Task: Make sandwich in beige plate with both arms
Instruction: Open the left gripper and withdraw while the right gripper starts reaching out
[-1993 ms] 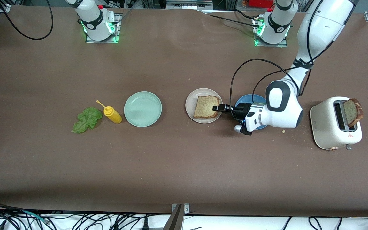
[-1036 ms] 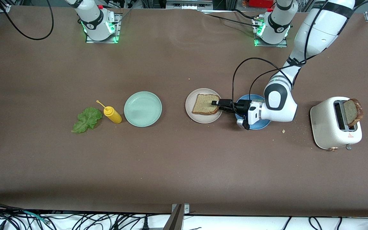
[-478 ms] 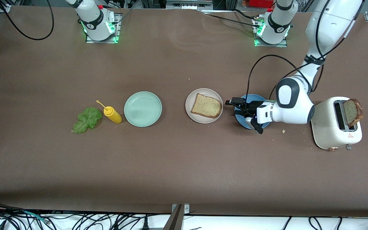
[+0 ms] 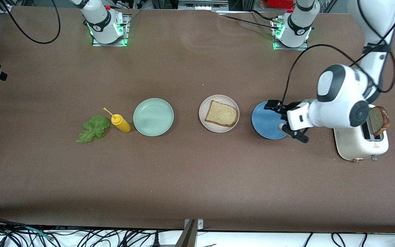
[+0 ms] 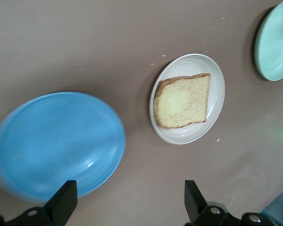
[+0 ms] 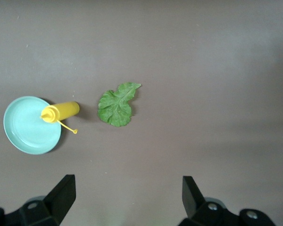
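Note:
A tan toast slice (image 4: 221,114) lies flat on the beige plate (image 4: 207,118), free of either gripper. My left gripper (image 4: 277,115) hangs open and empty over the blue plate (image 4: 265,124), at its edge toward the toaster. In the left wrist view the left gripper (image 5: 127,202) frames bare table between the blue plate (image 5: 56,141) and the beige plate (image 5: 216,89) with its toast (image 5: 183,100). A green lettuce leaf (image 4: 93,128) lies near the right arm's end. The right gripper (image 6: 127,195) is open, high over the table by the lettuce (image 6: 117,104).
A white toaster (image 4: 351,144) with a second toast slice (image 4: 377,120) standing in its slot is at the left arm's end. A yellow mustard bottle (image 4: 120,124) lies between the lettuce and the mint green plate (image 4: 153,117). Crumbs lie by the toaster.
The left gripper let go of the toast on the beige plate, opened wide and drew back toward the toaster, over the blue plate. The toast turned a little on the plate.

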Controlling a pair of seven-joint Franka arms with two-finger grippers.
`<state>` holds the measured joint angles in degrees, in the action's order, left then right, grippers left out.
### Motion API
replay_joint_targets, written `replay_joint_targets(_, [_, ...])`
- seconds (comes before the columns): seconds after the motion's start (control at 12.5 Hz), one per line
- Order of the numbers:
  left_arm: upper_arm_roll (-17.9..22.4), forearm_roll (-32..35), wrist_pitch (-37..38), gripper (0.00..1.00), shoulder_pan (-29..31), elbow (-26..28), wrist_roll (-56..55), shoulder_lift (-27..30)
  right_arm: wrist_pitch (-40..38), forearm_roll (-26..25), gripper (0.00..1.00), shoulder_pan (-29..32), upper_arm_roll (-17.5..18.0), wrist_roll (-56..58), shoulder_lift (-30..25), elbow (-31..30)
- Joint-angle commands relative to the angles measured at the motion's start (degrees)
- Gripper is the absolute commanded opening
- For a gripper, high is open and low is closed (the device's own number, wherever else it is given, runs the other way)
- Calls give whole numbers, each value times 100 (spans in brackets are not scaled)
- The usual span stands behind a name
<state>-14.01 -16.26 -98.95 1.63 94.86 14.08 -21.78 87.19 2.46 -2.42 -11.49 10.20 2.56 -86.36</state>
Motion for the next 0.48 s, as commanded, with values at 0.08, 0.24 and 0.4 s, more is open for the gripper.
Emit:
replay_joint_targets(0.08, [74, 1051, 1112, 100, 12, -1159, -537, -54, 526, 437, 100, 22, 85, 1457, 858, 84])
replay_joint_targets(0.24, [135, 1370, 1491, 100, 21, -1548, -547, 33, 1008, 825, 100, 22, 172, 1703, 1499, 110])
replay_joint_targets(0.4, [179, 1790, 1484, 100, 21, -1558, -599, 384, 1413, 1107, 100, 31, 348, 2012, 2009, 145])
